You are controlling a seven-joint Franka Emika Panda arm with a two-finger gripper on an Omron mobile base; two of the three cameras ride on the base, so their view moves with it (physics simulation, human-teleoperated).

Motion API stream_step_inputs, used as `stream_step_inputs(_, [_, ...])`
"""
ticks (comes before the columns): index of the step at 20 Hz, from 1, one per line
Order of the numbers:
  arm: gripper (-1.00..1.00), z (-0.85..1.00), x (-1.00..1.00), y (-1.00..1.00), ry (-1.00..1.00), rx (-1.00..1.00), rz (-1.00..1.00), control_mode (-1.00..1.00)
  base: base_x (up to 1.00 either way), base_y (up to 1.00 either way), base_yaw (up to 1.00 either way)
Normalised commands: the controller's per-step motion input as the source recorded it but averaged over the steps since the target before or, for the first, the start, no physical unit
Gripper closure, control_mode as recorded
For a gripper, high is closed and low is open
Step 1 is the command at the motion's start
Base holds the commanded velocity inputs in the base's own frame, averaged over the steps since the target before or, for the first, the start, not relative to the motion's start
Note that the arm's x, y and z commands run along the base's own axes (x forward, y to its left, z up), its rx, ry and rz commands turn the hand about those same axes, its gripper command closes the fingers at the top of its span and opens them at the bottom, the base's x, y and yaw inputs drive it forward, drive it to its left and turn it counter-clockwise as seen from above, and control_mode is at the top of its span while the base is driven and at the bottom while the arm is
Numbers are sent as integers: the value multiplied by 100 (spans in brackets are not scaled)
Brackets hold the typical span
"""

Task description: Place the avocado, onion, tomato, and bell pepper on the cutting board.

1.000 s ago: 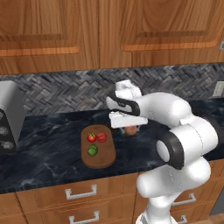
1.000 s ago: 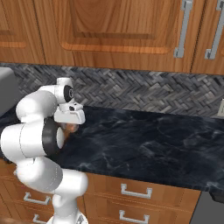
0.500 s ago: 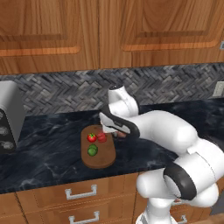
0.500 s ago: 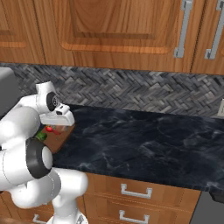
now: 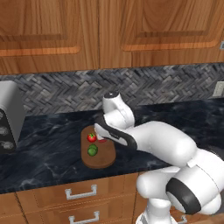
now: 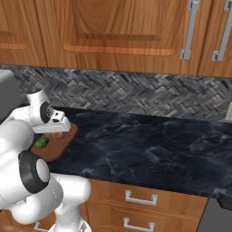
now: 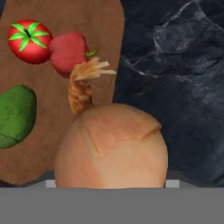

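The brown cutting board [image 5: 99,159] [image 7: 48,151] lies on the dark counter. On it rest the bright red tomato [image 5: 91,137] [image 7: 28,40], the duller red bell pepper [image 7: 69,52] beside it, and the green avocado [image 5: 92,150] [image 7: 15,116] [image 6: 41,142]. My gripper [image 5: 103,135] [image 6: 55,134] hovers just above the board's right part, shut on the tan onion [image 7: 111,146], which looms large in the hand view and hides the fingertips. The onion's dry tuft points toward the bell pepper.
A grey appliance [image 5: 8,116] stands on the counter left of the board. Black marble counter [image 6: 149,145] stretches to the right. Wooden cabinets hang above, and drawers [image 5: 81,192] run below the counter's front edge.
The arm has swung left with the onion, from over the counter right of the board to low over the board. The foods on the board have not moved.
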Motion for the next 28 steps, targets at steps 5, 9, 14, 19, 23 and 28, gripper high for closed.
stream_step_inputs(5, [100,-4,21,30,0,0,22,-100,0,0,0])
stream_step_inputs(9, [100,-13,20,13,0,0,20,-100,0,0,0])
stream_step_inputs(14, [100,-28,9,10,0,0,16,-100,0,0,0])
stream_step_inputs(19, [100,-32,15,9,9,1,16,-100,0,0,0])
stream_step_inputs(23, [100,-19,10,9,15,2,14,-100,0,0,0])
stream_step_inputs(28, [100,-18,9,21,12,0,12,-100,0,0,0])
